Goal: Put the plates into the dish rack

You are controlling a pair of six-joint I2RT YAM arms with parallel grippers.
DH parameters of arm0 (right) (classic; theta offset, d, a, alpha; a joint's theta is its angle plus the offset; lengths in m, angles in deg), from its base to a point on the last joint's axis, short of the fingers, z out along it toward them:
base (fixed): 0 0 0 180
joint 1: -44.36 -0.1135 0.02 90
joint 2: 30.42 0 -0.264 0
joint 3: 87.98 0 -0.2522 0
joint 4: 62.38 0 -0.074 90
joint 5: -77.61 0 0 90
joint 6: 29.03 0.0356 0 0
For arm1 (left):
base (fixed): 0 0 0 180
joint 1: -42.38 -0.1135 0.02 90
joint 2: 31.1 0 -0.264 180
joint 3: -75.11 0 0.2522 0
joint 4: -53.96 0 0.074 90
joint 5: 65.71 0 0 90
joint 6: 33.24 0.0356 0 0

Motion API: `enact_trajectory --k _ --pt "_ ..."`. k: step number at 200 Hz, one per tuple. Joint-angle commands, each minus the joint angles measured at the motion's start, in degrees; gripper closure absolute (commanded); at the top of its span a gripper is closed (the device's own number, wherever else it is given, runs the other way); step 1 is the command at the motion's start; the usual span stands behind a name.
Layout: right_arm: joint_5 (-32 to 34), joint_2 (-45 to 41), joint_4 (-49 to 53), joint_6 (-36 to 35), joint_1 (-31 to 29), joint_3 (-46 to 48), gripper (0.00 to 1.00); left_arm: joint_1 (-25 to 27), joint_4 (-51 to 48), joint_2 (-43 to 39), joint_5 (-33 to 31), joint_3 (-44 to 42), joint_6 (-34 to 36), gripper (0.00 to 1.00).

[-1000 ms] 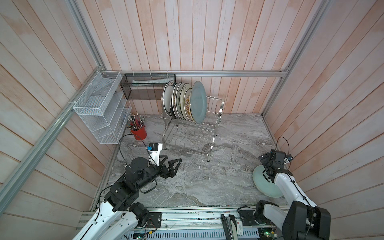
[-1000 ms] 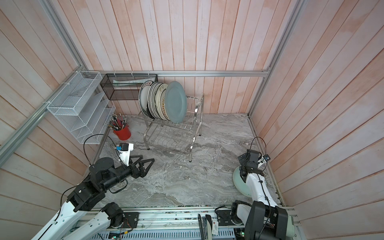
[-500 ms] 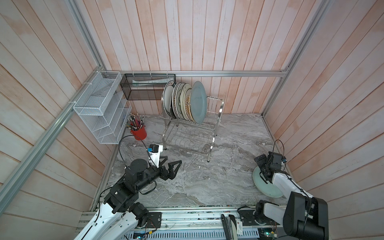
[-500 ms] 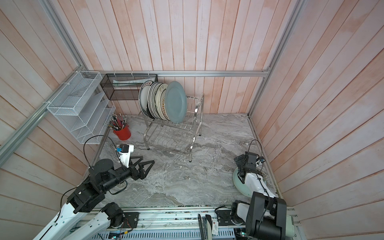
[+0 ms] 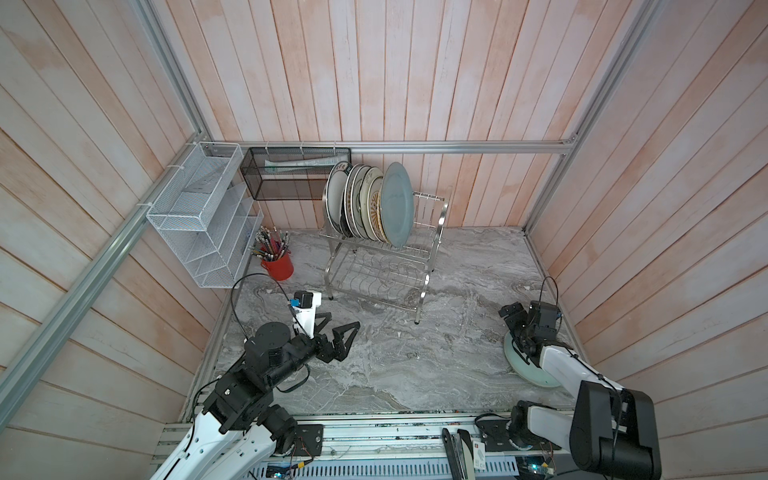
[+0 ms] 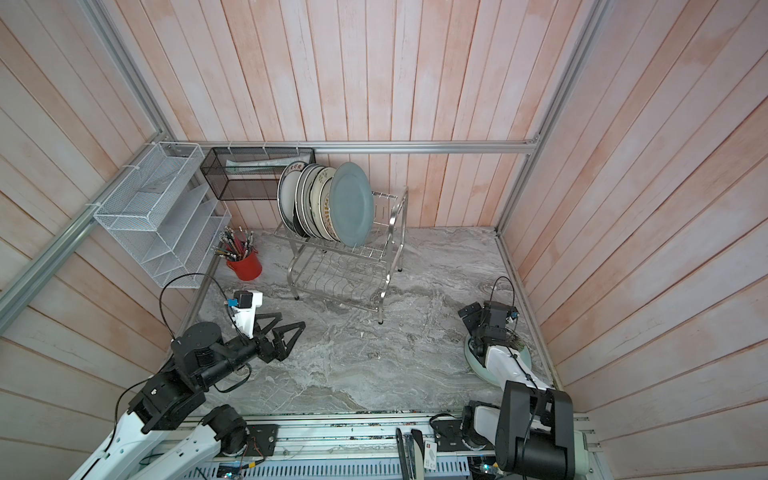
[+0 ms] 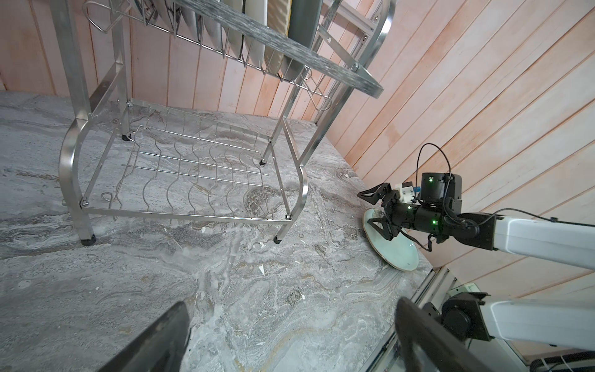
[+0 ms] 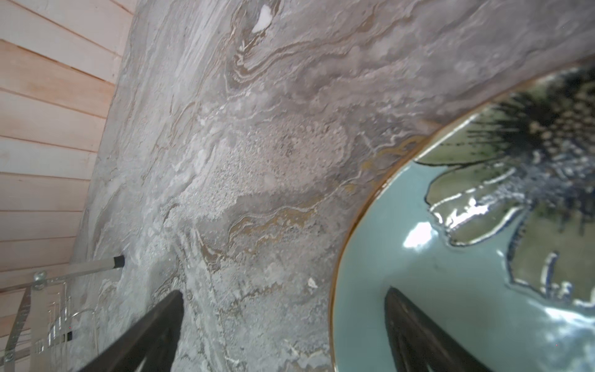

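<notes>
Plates (image 5: 370, 203) upright in dish rack (image 5: 436, 235), one on desk (image 5: 415, 365).
Teal plate (image 7: 399, 256) (flowered) lies by desk's right edge; right gripper (image 7: 365, 208) gapes wide astride its rim; left gripper (image 5: 343, 321) gapes wide, empty.

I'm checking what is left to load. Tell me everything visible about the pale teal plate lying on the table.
The pale teal plate is round and glossy, seemingly glazed ceramic, with a thin golden rim and a dark-outlined olive flower painted inside. It lies flat on the grey marbled table beside the right wall. The open right gripper straddles its edge, one finger over the glaze; contact cannot be told.
</notes>
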Motion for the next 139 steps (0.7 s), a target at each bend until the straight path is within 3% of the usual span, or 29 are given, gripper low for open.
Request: enact_trajectory --k 1,101,139 --pt "-2.81 -0.08 1.27 3.87 -3.44 2.05 0.03 -0.11 -0.63 -0.67 -0.96 -1.04 0.92 0.0" --pt "-0.81 6.34 -6.41 12.69 -23.28 -1.82 0.03 -0.11 -1.25 -1.25 -2.31 -1.57 0.56 0.0" --pt "0.27 6.53 -5.92 8.66 -25.09 -6.25 0.03 -0.11 -1.47 -1.64 -2.44 -1.71 0.28 0.0"
